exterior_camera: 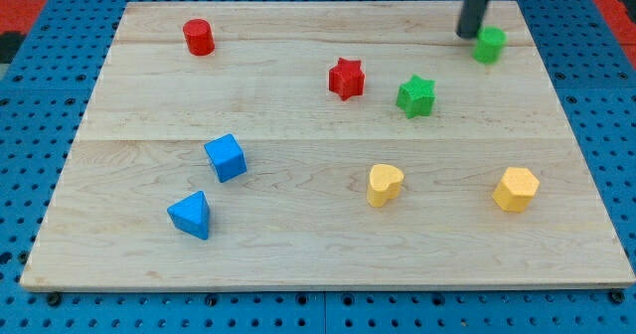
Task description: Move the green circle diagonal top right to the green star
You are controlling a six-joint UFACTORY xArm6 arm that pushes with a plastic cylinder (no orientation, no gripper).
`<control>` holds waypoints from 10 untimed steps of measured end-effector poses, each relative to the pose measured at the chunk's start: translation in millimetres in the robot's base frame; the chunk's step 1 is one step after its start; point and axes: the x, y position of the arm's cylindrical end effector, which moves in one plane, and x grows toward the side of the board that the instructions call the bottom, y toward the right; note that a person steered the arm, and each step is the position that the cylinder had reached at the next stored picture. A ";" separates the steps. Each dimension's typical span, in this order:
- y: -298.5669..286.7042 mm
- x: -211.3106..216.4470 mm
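The green circle (488,45) stands near the top right of the wooden board (298,254). The green star (416,96) lies below and to the left of it, toward the board's middle right. My tip (468,34) comes down from the view's top edge and rests just left of the green circle, close to touching it, and up and to the right of the green star.
A red star (346,78) lies left of the green star. A red cylinder (199,37) stands at the top left. A blue cube (226,158) and a blue triangle (190,215) lie at the lower left. A yellow heart (384,185) and a yellow hexagon (516,189) lie at the lower right.
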 end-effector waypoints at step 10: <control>15.7 61.8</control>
